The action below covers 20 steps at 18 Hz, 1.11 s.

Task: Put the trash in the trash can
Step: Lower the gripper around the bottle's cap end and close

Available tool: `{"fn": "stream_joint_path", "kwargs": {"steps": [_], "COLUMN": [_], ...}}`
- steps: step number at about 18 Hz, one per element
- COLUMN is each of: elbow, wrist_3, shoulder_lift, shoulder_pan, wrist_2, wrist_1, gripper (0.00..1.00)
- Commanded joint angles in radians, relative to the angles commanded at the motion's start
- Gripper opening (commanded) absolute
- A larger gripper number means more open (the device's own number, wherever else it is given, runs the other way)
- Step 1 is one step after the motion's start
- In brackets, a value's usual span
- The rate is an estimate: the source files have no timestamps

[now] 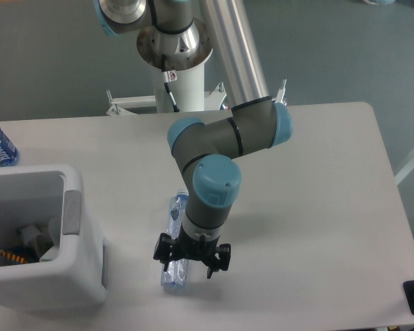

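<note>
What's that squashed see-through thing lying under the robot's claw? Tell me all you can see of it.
It is a flattened clear plastic bottle with a bluish label, lying lengthwise on the white table, right of the white trash can. The open pincer straddles its near half; whether it touches is unclear.

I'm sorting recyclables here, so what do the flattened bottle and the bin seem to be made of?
The flattened bottle looks like thin clear plastic: see-through and crinkled, with bluish glints, lying on the table under the gripper. The trash can looks like moulded white plastic, smooth and matte, with rounded corners and a grey panel; rigid, probably.
</note>
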Motion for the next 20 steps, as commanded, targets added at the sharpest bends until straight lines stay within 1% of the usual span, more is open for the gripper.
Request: {"fn": "stream_joint_path", "kwargs": {"steps": [1, 3, 8, 17, 20], "elbow": [-0.002, 0.003, -0.002, 0.0, 0.003], "wrist_3": [0.0, 0.0, -0.005, -0.009, -0.009], "shoulder_lift": [-0.014, -0.023, -0.025, -0.051, -0.065], "shoulder_pan": [-0.005, -0.031, -0.038, -0.046, -0.048], "wrist_2": [0.026, 0.052, 0.055, 0.058, 0.1], "wrist_1": [0.0, 0.0, 0.012, 0.034, 0.035], "gripper": [1.0, 1.0, 1.0, 1.0, 1.0]}}
